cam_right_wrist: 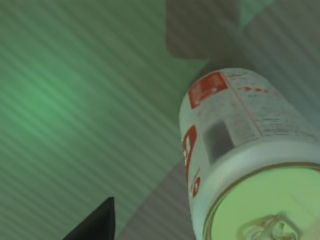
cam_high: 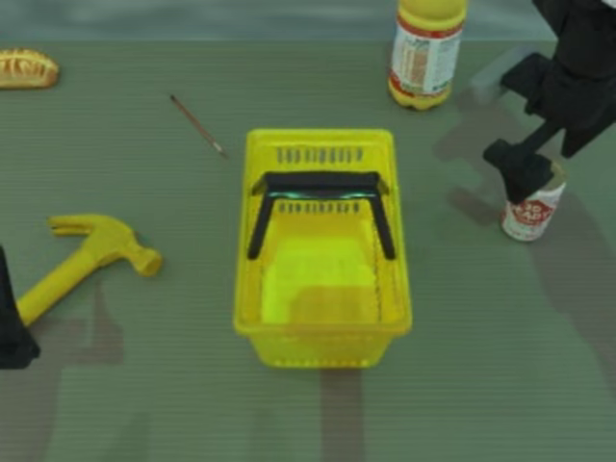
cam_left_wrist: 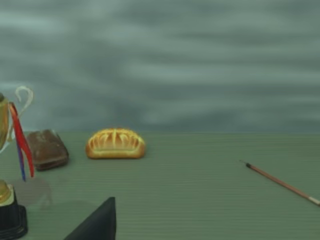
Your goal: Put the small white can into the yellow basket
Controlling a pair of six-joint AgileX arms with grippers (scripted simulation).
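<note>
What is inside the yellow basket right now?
The yellow basket shows only its own bare yellow floor; its black handle covers a strip. The small white can stands on the table under the right pincer.

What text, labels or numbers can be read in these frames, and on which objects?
None reads clearly.
small white can: red patches and fine grey print, too blurred to read; in the top view its red label shows only illegible white marks.
yellow bottle: white-orange label, print too small to read.
</note>
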